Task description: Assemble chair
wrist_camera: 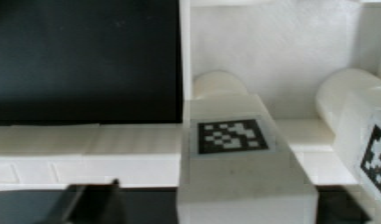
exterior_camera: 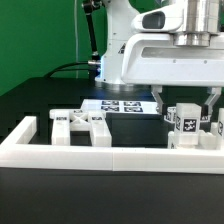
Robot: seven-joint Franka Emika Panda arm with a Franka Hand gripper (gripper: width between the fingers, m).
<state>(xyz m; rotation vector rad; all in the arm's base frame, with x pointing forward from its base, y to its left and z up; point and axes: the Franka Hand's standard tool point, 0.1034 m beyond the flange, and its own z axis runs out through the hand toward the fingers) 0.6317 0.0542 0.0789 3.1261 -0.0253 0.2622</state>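
Note:
The chair is in loose white blocky pieces with black-and-white tags. In the exterior view a cross-braced piece (exterior_camera: 80,125) lies at the left, and a cluster of tagged upright pieces (exterior_camera: 186,130) stands at the right. My gripper (exterior_camera: 188,114) hangs straight over that cluster, a finger on each side. In the wrist view a tagged white block (wrist_camera: 231,138) runs between my jaws, at my gripper (wrist_camera: 240,203). A dark finger (wrist_camera: 94,198) stands off its side with a gap, so the gripper is open. The other finger is hidden. A second tagged block (wrist_camera: 361,135) stands beside the first.
A long white border frame (exterior_camera: 110,156) runs along the front and turns back at both ends. The marker board (exterior_camera: 120,105) lies flat on the black table (wrist_camera: 80,60) behind the pieces. The arm's white base (exterior_camera: 125,50) stands at the back before a green wall.

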